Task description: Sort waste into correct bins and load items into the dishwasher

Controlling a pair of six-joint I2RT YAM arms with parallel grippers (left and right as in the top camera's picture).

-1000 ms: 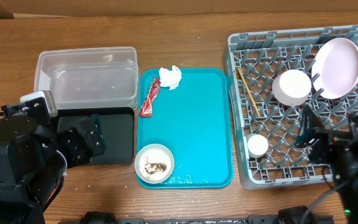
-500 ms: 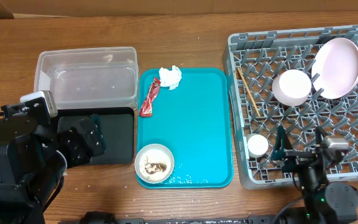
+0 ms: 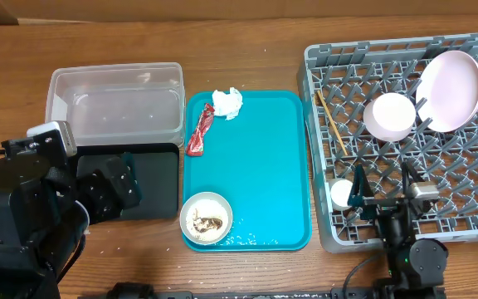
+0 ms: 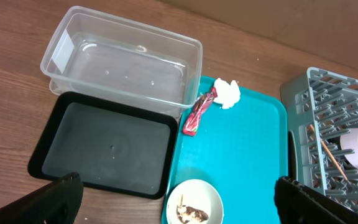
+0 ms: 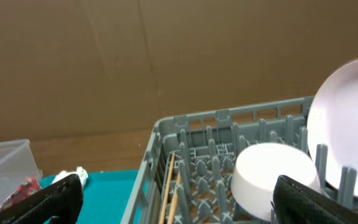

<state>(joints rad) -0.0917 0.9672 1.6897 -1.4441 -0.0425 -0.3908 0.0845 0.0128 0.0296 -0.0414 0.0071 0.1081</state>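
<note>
Grey dish rack (image 3: 463, 158) is seen at 3 o'clock, with the plate (image 3: 451, 90), pinkish bowl (image 3: 390, 116), small cup (image 3: 343, 194) and chopsticks (image 3: 332, 123) set inside. On the teal tray (image 3: 264, 166), the white bowl (image 3: 222, 208) is found at 7 o'clock. Both the left gripper (image 3: 113, 184) and right gripper (image 3: 382, 189) are held wide open, empty.

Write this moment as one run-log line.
left gripper open | right gripper open above dish rack | wrapper, napkin, white bowl on teal tray
</note>
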